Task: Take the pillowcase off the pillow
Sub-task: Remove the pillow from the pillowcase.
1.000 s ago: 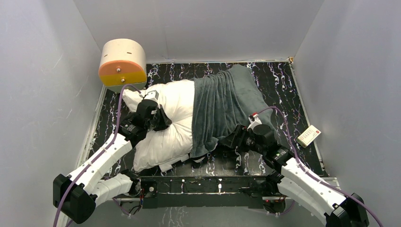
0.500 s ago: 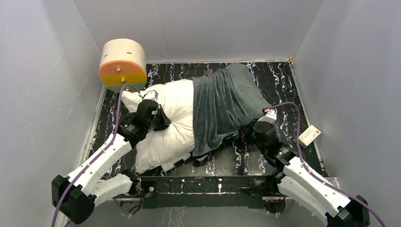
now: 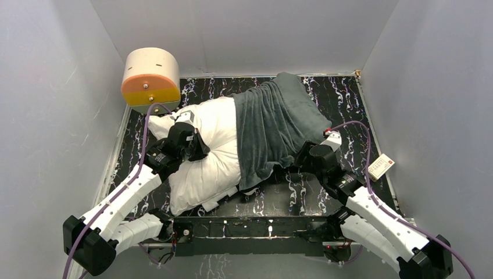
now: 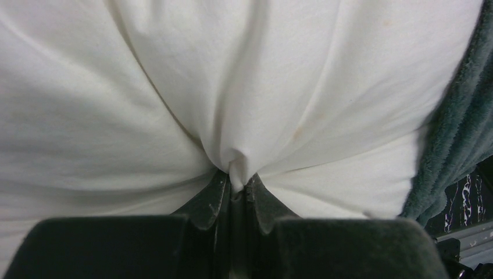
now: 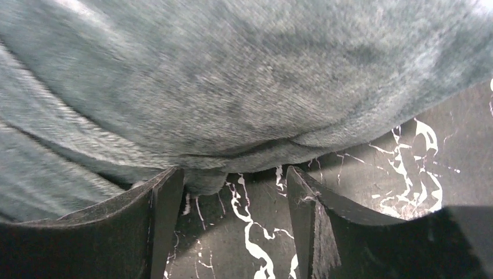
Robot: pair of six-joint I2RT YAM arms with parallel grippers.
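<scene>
The white pillow (image 3: 209, 148) lies across the black marbled table. Its right half is inside the dark grey-green pillowcase (image 3: 273, 125). My left gripper (image 3: 195, 145) rests on the bare pillow and is shut on a pinch of its white fabric (image 4: 237, 171). In the left wrist view the pillowcase (image 4: 459, 145) shows at the right edge. My right gripper (image 3: 299, 160) is open at the near right edge of the pillowcase (image 5: 232, 87). Its fingers (image 5: 165, 197) straddle bare table, with the plush hem just ahead of them.
A cream-and-orange cylinder (image 3: 150, 75) stands at the back left corner. A small white box (image 3: 379, 167) lies near the right table edge. Grey walls enclose the table on three sides. A metal rail (image 3: 256, 224) runs along the near edge.
My right gripper swung right from under the pillowcase's near edge, then came back to its right side, jaws open. The pillowcase shifted slightly toward the back. The left gripper kept its pinch.
</scene>
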